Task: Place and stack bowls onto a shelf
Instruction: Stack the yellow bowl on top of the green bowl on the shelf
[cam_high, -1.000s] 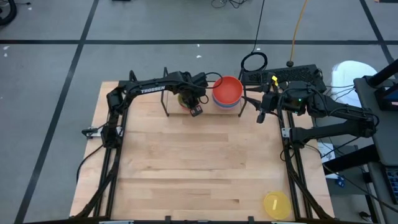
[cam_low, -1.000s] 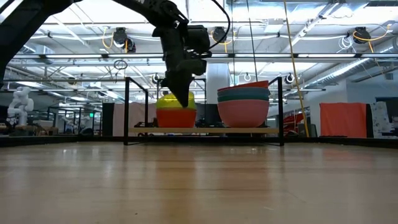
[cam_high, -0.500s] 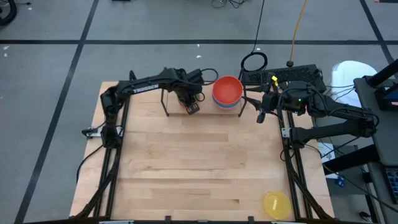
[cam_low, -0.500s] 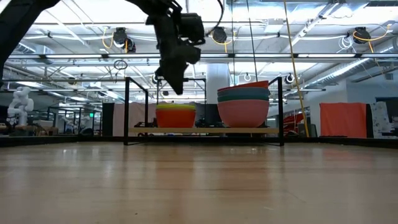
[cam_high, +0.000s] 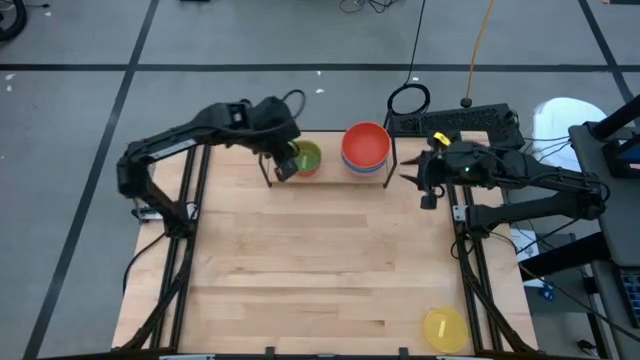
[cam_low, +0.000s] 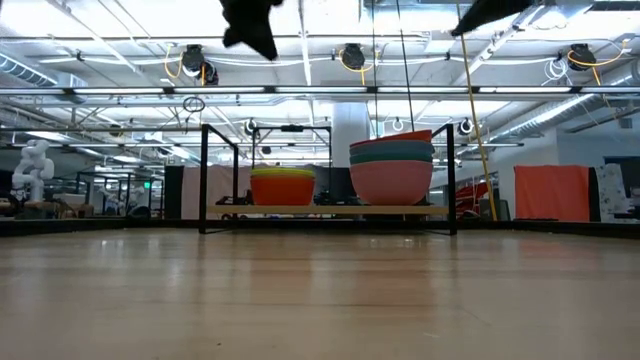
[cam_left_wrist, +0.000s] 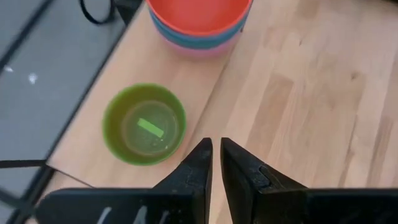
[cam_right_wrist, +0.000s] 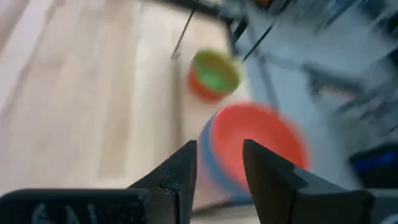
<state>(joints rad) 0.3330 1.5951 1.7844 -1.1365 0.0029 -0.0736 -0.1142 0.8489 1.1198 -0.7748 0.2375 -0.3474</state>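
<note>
The shelf (cam_low: 330, 211) stands at the table's far edge and carries two stacks of bowls. In the left stack, a green bowl (cam_high: 306, 157) (cam_left_wrist: 144, 124) sits in an orange one (cam_low: 282, 189). The right stack (cam_low: 391, 165) has a red bowl (cam_high: 366, 145) on top, with teal and pink below it. My left gripper (cam_high: 283, 167) (cam_left_wrist: 216, 146) hangs high above the shelf's left part, just near of the green bowl. Its fingers are a narrow gap apart with nothing between them. My right gripper (cam_high: 425, 192) (cam_right_wrist: 219, 163) is open and empty, raised at the shelf's right end. A yellow bowl (cam_high: 444, 328) rests upright on the table's near right corner.
The wooden table top (cam_high: 300, 260) lies bare between the shelf and the yellow bowl. A black keyboard (cam_high: 455, 120) and a cable loop (cam_high: 408, 98) lie beyond the far edge. The arms' black frames run along both side edges.
My left gripper has risen from the left stack, going well above the shelf and a little toward the table's left, leaving the green bowl behind. That bowl has sunk lower into the orange one. My right gripper has sunk a little and tipped to point more level.
</note>
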